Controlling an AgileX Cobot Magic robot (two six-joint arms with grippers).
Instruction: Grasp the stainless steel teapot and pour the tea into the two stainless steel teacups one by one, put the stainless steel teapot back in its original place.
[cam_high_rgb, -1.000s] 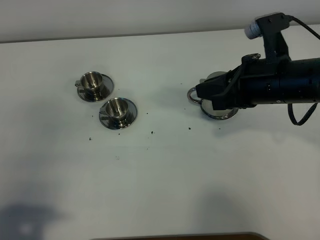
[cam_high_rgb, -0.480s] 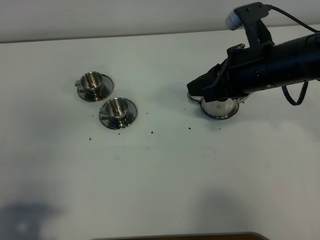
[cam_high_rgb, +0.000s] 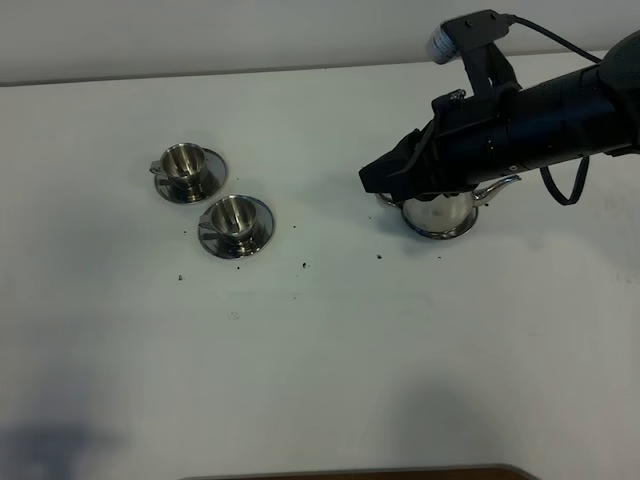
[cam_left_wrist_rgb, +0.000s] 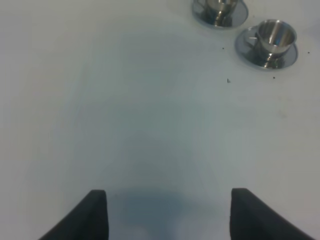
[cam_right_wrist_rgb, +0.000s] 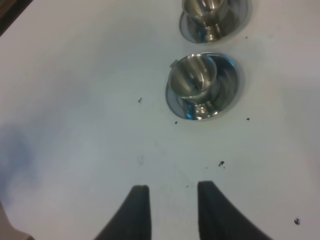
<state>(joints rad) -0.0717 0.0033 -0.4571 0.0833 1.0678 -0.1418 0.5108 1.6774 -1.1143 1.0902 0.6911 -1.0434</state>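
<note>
worktop (cam_high_rgb: 300, 380): white, few dark specks;
right gripper (cam_right_wrist_rgb: 172, 192): fingers nearly together; can't tell if it's clamping anything;
teapot (cam_high_rgb: 440, 212): half hidden under that gripper, toward the worktop's far right corner;
far teacup (cam_high_rgb: 183, 165), near teacup (cam_high_rgb: 234, 214): side by side, far-left area

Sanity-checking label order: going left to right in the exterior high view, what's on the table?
far cup → near cup → teapot. The right gripper overlaps the teapot, so it is left out.
</note>
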